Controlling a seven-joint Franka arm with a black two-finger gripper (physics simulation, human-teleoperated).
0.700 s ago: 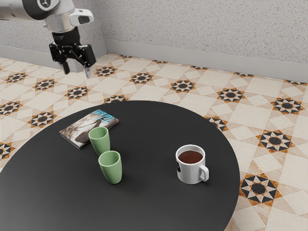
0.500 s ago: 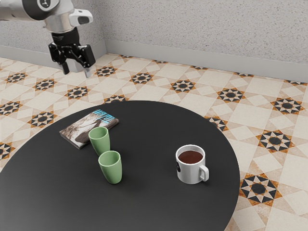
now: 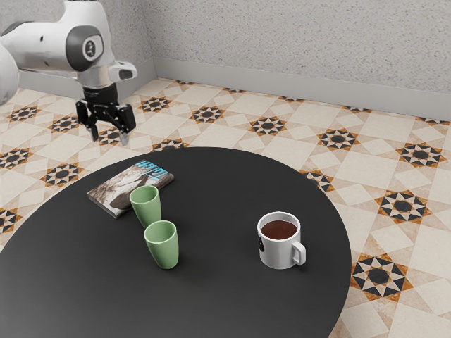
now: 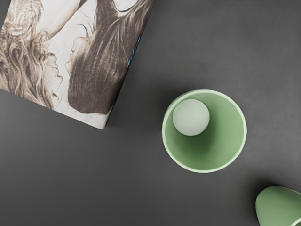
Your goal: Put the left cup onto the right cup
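Two light green cups stand upright and close together on the round black table. One cup is farther back, beside a book, and the other cup stands just in front of it, toward the exterior view's right. My gripper hangs open and empty above the table's back-left part and well above and behind the cups. Seen from above in the wrist view, the rear cup is empty. The front cup's side shows at the corner.
A book with a photo cover lies flat next to the rear cup, and its cover is close under my hand. A white mug of dark coffee stands to the exterior view's right, handle toward the right.
My arm has swung down, bringing the open gripper lower toward the table's back-left part. The cups, book and mug have not moved.
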